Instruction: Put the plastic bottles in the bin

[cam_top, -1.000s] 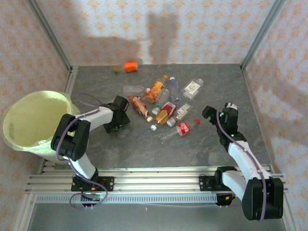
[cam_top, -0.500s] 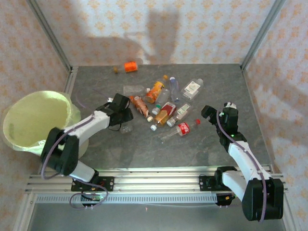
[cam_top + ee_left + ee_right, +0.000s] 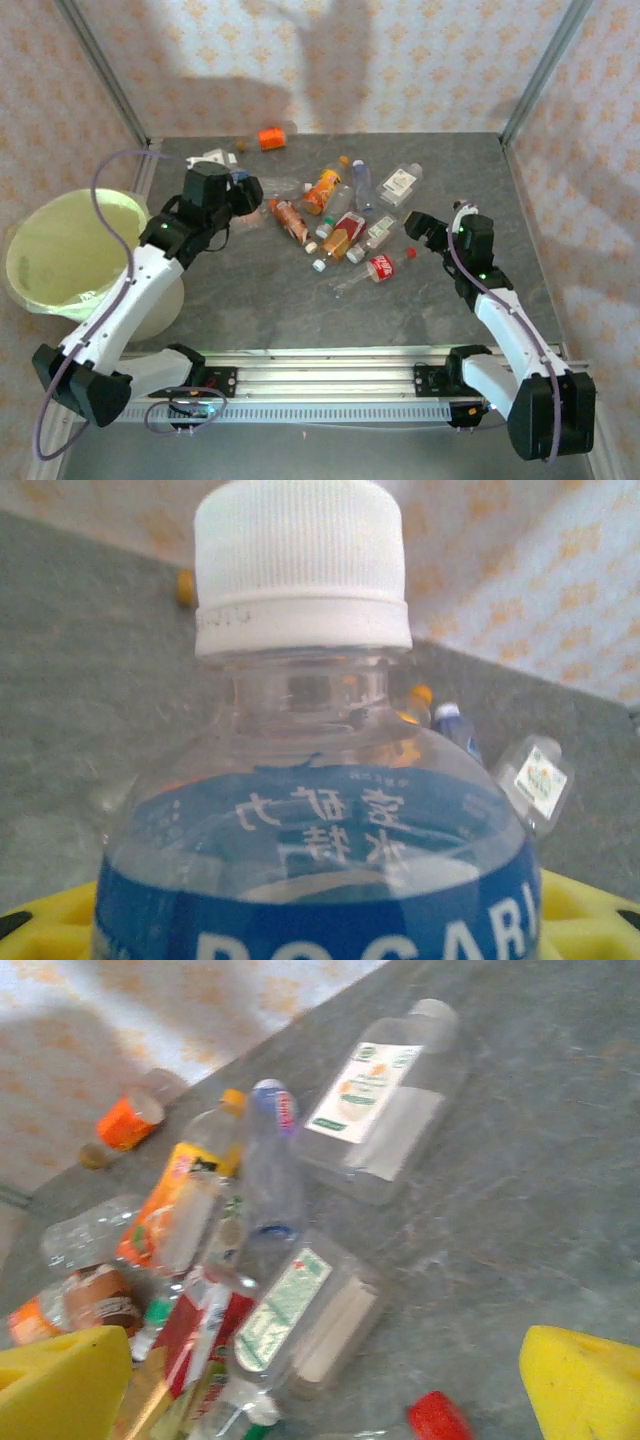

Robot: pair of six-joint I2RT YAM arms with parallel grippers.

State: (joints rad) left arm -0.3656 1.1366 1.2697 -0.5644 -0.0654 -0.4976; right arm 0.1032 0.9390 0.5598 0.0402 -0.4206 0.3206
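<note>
The bin (image 3: 60, 255) stands at 9 o'clock of the table (image 3: 250, 300). The plastic bottles (image 3: 340, 225) lie in a heap at the centre. At their 10 o'clock, the left gripper (image 3: 235, 190) clamps a blue-label bottle (image 3: 310, 820). At 3 o'clock, the right gripper (image 3: 420, 228) has its jaws wide apart.

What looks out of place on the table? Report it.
One orange-labelled bottle lies alone near the far wall, apart from the pile of bottles lying on their sides mid-table. Nothing looks spilled.
</note>
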